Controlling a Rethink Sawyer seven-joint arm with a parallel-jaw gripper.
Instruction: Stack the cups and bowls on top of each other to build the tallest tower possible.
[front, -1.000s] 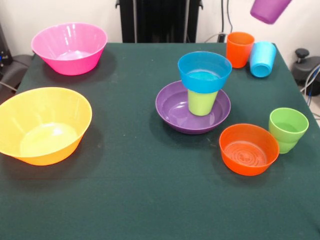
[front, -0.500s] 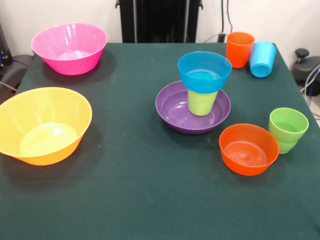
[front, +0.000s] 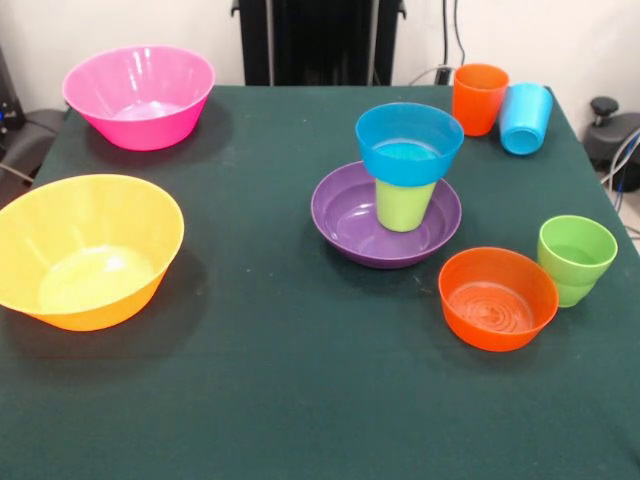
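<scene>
The tower stands right of the table's middle: a wide purple bowl (front: 350, 222) holds a lime-yellow cup (front: 404, 204) mouth up, with a small blue bowl (front: 409, 142) upright on top. An orange cup (front: 479, 98) stands upright at the far right, and a light blue cup (front: 525, 117) leans beside it. A green cup (front: 575, 258) stands at the right edge next to a small orange bowl (front: 497, 297). A pink bowl (front: 139, 95) sits far left and a yellow-orange bowl (front: 88, 248) near left. The purple cup and the gripper are out of view.
The robot's black pedestal (front: 318, 40) stands behind the table's far edge. Black equipment (front: 612, 130) sits off the table's right side. The dark green cloth (front: 270, 380) covers the table.
One second ago a purple cup hung in the air at the top right edge. It has gone up out of view. Nothing on the table has moved.
</scene>
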